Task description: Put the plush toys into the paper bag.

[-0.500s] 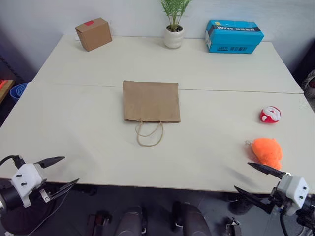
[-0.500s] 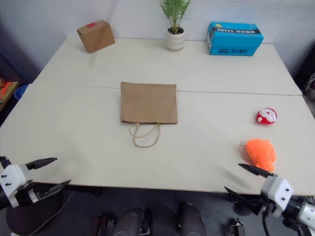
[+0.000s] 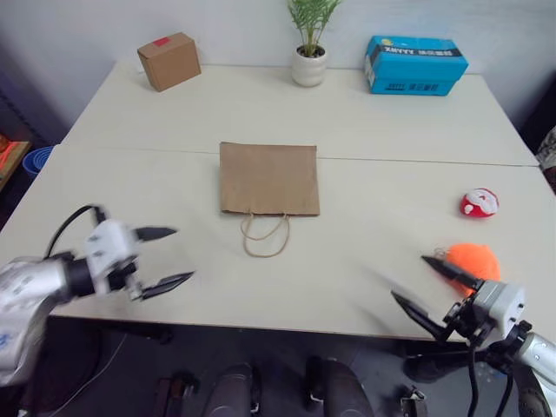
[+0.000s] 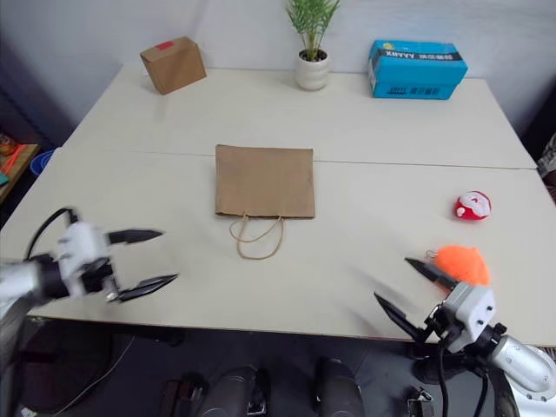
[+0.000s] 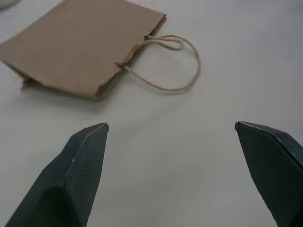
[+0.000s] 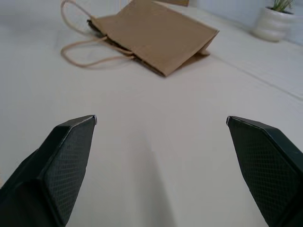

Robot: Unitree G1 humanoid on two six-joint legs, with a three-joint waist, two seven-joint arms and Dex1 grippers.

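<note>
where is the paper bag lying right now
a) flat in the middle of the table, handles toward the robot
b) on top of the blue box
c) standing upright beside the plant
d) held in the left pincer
a: the bag lies flat mid-table, its handles on the robot's side, untouched, with both toys still out on the table.

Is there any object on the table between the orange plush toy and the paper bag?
Nothing visible. Only bare table lies between the orange plush toy and the paper bag. The red-and-white plush toy sits off that path, near the right edge.
</note>
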